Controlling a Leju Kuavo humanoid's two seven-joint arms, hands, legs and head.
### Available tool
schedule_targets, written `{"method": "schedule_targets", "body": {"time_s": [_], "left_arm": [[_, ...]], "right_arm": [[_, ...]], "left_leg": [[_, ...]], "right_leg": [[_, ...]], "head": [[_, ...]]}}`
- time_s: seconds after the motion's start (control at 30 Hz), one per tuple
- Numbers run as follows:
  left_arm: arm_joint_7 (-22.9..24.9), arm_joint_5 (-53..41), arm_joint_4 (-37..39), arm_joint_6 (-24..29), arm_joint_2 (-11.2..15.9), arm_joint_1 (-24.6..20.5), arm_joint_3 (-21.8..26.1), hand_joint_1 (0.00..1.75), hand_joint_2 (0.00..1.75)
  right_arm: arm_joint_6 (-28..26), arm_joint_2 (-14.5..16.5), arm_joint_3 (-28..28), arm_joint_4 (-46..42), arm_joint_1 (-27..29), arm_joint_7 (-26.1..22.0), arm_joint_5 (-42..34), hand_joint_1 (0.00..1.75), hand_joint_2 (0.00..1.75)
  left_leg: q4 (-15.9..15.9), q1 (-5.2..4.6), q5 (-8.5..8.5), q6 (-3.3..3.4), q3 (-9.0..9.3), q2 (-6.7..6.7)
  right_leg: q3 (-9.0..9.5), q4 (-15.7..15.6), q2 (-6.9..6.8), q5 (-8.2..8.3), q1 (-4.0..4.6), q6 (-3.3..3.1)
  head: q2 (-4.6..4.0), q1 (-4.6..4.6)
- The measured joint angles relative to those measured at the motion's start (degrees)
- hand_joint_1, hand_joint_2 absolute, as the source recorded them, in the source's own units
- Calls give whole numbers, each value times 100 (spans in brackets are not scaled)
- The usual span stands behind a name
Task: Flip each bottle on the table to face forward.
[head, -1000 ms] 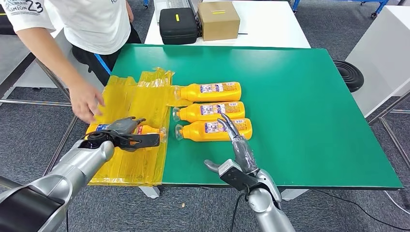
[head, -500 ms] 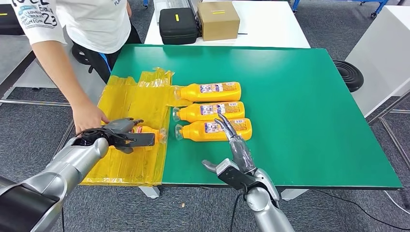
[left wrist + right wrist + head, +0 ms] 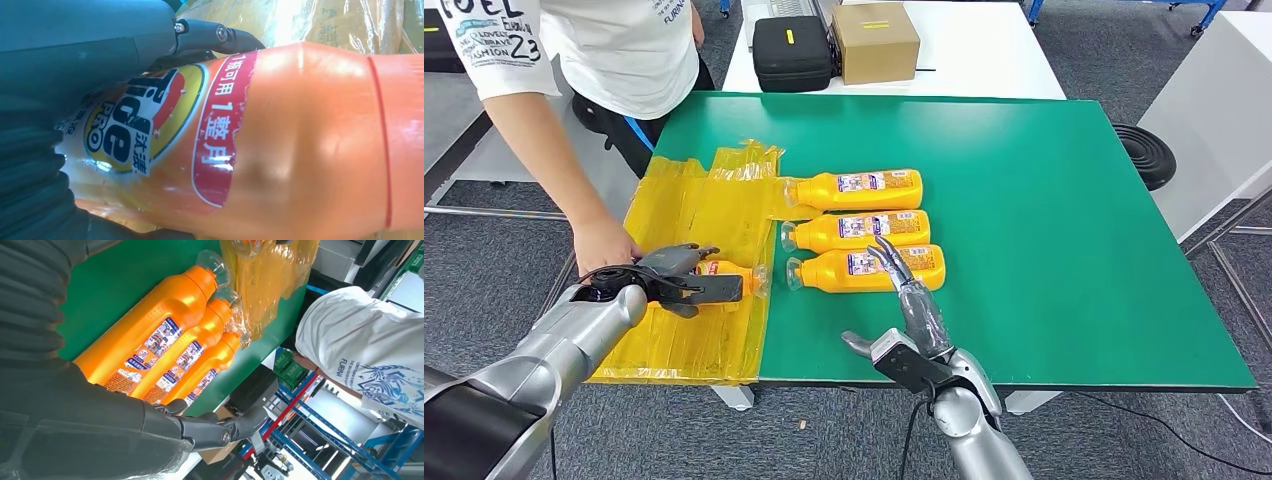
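Note:
Three orange bottles lie side by side on the green table, back labels up: the far one, the middle one and the near one. My right hand reaches over the near bottle with its fingers stretched out and spread, holding nothing. In the right wrist view the same three bottles lie beyond that hand. My left hand is open around a fourth orange bottle on the yellow plastic sheet. The left wrist view shows this bottle with its front logo label.
A person stands at the table's left corner, one hand on the plastic right beside my left hand. A black case and a cardboard box sit on the white table behind. A black round object lies off the right edge.
My left hand has barely moved. The person's hand moved nearer along the plastic, closer to my left hand. My right hand has barely moved.

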Motion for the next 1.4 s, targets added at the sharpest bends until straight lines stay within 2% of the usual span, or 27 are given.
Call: {"method": "schedule_targets", "body": {"time_s": [0.13,0.47,0.63,0.97,1.2,1.4], "left_arm": [[-125,5,-1,-74,27,-25,1,0,175],[-761,45,-48,-716,236,-363,-2,0,175],[-1289,-66,-110,-1106,282,-560,-94,0,175],[-1633,47,-317,-1247,483,-731,-181,0,175],[-2071,351,-447,-1511,631,-814,-221,0,175],[-2126,405,-505,-1554,691,-884,-259,0,175]], "right_arm": [[-1,-1,0,0,5,0,0,0,175],[-33,-2,-1,-23,113,5,-11,0,175],[-52,-2,-24,-99,200,28,-11,0,175],[-79,-2,-74,-203,341,28,12,0,175],[-81,-2,-128,-239,375,28,25,0,175],[-81,-2,-158,-250,384,28,26,0,175]], "left_leg": [[0,0,1,0,1,1],[1,3,5,-2,-17,3],[2,3,5,-2,-31,2],[2,4,5,-2,-31,4],[2,3,5,-2,-33,3],[2,2,5,-2,-33,3]], "right_leg": [[0,0,0,0,0,0],[-20,1,0,1,1,0],[-31,1,0,1,1,0],[-35,1,1,1,2,0],[-35,1,1,1,0,0],[-35,1,1,1,0,0]], "head": [[0,-1],[0,1],[0,1],[0,0],[0,1],[0,1]]}}
